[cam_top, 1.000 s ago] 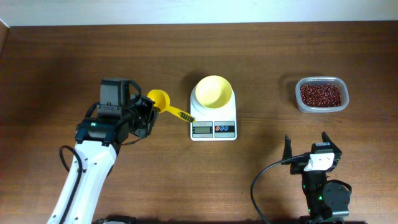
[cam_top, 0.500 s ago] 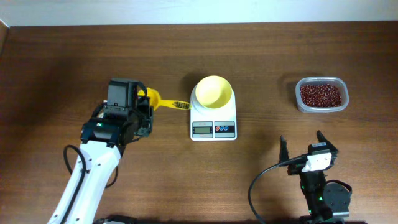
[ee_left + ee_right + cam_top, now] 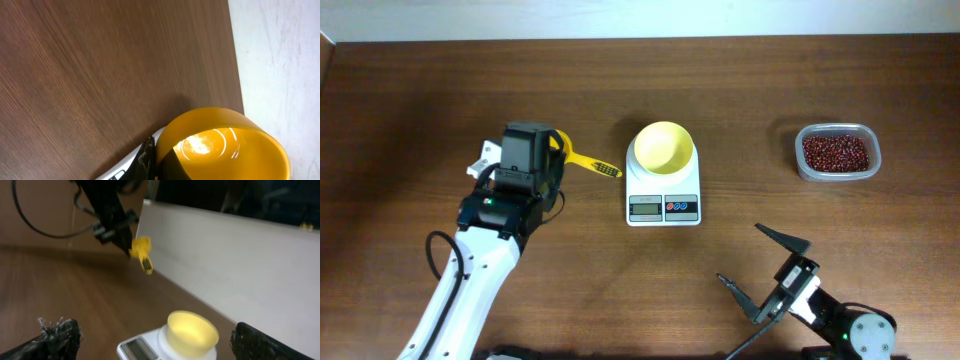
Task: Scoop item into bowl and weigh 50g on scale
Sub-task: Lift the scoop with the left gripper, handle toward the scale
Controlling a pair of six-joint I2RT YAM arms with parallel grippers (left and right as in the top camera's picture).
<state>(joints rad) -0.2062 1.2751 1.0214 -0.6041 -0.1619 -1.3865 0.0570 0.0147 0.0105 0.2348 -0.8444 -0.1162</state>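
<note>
Overhead, a dark brown wooden worktop (image 3: 740, 90) carried a small white square digital scale (image 3: 663, 208) near its middle, with a grey screen and red and blue buttons along its near edge. A small round pale yellow bowl (image 3: 664, 146) sat on the scale's platform. Well apart to the right stood a clear rounded-rectangular plastic tub (image 3: 868, 135) holding a heap of tiny dark red-brown beans (image 3: 836, 153).

To the left of the scale, the left end effector (image 3: 554, 157) was pressed together, pinching a bright yellow plastic scoop (image 3: 597, 165) near its cup. The scoop's handle pointed right toward the scale.

From the right wrist camera, the scoop (image 3: 142, 251) appeared raised off the worktop, above and beyond the bowl (image 3: 192, 332) and scale (image 3: 136, 350). The left wrist camera showed the scoop's round cup (image 3: 220, 145) close up over bare wood.

At the near right edge, the right end effector (image 3: 760, 268) lay tilted with its two black fingers (image 3: 782, 239) spread wide. It pinched nothing and was well apart from the tub.
</note>
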